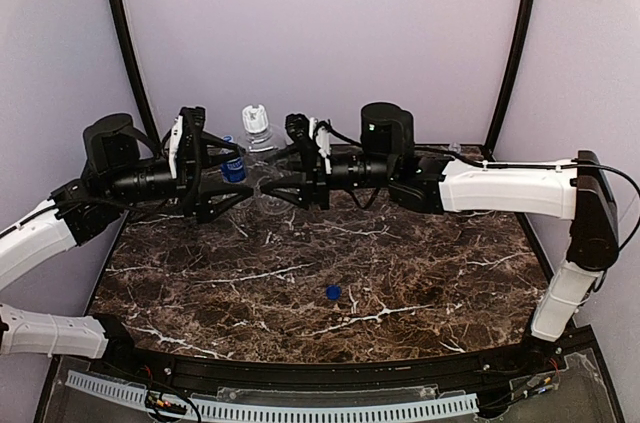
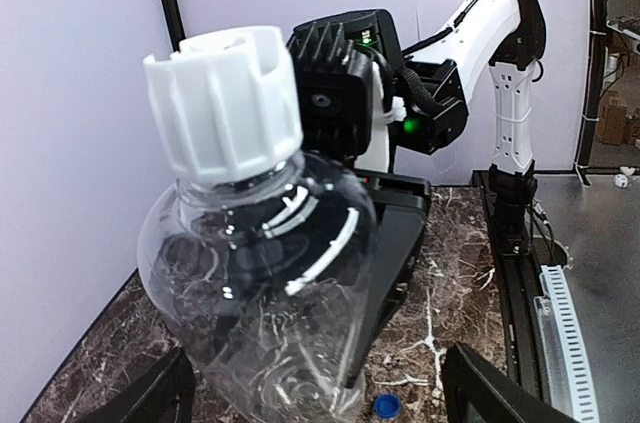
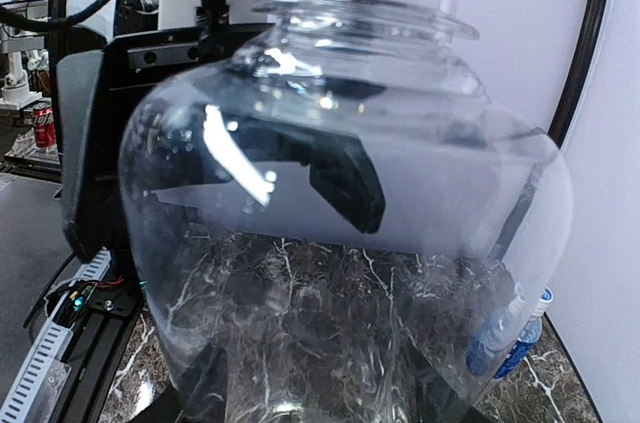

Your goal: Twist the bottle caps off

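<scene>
An unlabelled clear bottle with a white cap is held upright above the table at the back centre. My right gripper is shut on its body from the right. In the right wrist view the bottle fills the frame and hides most of my right gripper. My left gripper is open. In the left wrist view its fingers stand wide either side of the bottle, below the white cap. A loose blue cap lies on the table. The Pepsi bottle is out of view.
A blue-labelled bottle stands at the back, behind my left gripper; it also shows in the right wrist view. The blue cap shows in the left wrist view. The marble table meets the walls at back and sides.
</scene>
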Tool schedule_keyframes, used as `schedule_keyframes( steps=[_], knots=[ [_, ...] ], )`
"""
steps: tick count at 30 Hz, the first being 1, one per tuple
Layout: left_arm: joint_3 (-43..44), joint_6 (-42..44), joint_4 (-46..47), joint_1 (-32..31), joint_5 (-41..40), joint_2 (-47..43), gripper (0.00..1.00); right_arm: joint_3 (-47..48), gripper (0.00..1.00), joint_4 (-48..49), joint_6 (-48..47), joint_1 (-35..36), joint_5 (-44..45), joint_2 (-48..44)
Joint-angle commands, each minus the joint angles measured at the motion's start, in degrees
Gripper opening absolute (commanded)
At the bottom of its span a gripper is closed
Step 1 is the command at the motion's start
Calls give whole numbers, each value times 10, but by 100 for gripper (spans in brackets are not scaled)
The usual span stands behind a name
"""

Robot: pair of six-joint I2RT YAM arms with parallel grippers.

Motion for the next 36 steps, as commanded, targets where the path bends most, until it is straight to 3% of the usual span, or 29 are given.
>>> schedule_keyframes(
  steps=[1, 8, 19, 21, 25, 27, 36],
  knots=[
    [-22, -42, 117, -15, 2, 13, 84, 22, 48, 8, -14, 18, -10, 4],
    [-45, -41, 153, -29, -4, 22, 79, 43, 48, -15, -31, 24, -12, 19],
    [-55, -41, 160, -31, -11, 17, 49, 51, 51, -25, -31, 24, -7, 26],
    [-57, -42, 160, -31, -11, 15, 46, 51, 54, -28, -29, 24, -1, 24],
    [-61, -39, 152, -31, -25, 8, 45, 51, 79, -49, -27, 24, 32, 10],
    [-62, -28, 133, -31, -46, 4, 45, 49, 86, -73, -35, 24, 54, -7],
    [-99, 110, 96, -31, -185, 0, 38, 53, 88, -192, -20, 30, 116, -93]
  ],
)
